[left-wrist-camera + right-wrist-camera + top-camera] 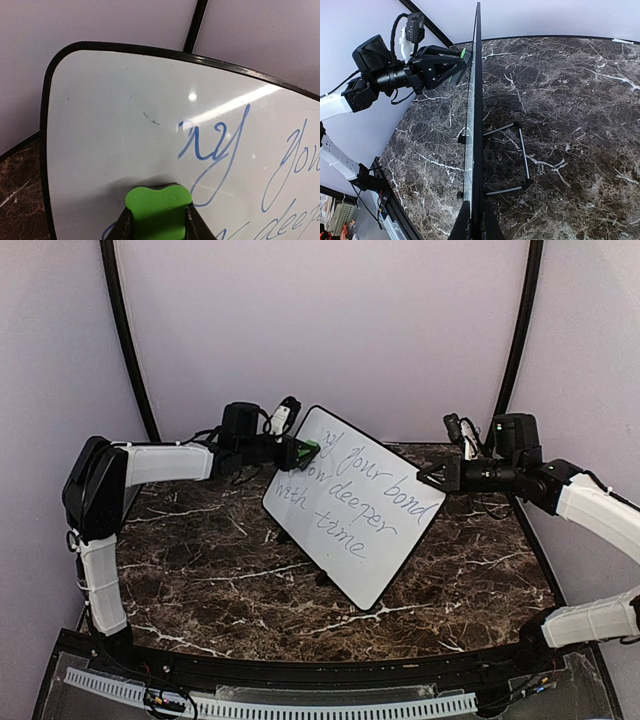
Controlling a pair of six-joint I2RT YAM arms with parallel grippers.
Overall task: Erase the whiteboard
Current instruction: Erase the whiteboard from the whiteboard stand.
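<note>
The whiteboard (pixel 355 505) stands tilted on the marble table, with blue handwritten words on it. My left gripper (pixel 300 452) is shut on a green eraser (pixel 158 211) and presses it against the board's upper left part, just below and left of the letters "ay" (pixel 212 147). The board's top left corner (pixel 100 110) is wiped white, with faint marks. My right gripper (pixel 432 478) is shut on the board's right edge (pixel 476 150), seen edge-on in the right wrist view, with one finger on each face.
The board's wire stand (pixel 517 157) rests on the marble table (pixel 210 570) behind it. Black curved poles (pixel 125 340) rise at the back corners. A black rail (pixel 300 700) runs along the table's near edge.
</note>
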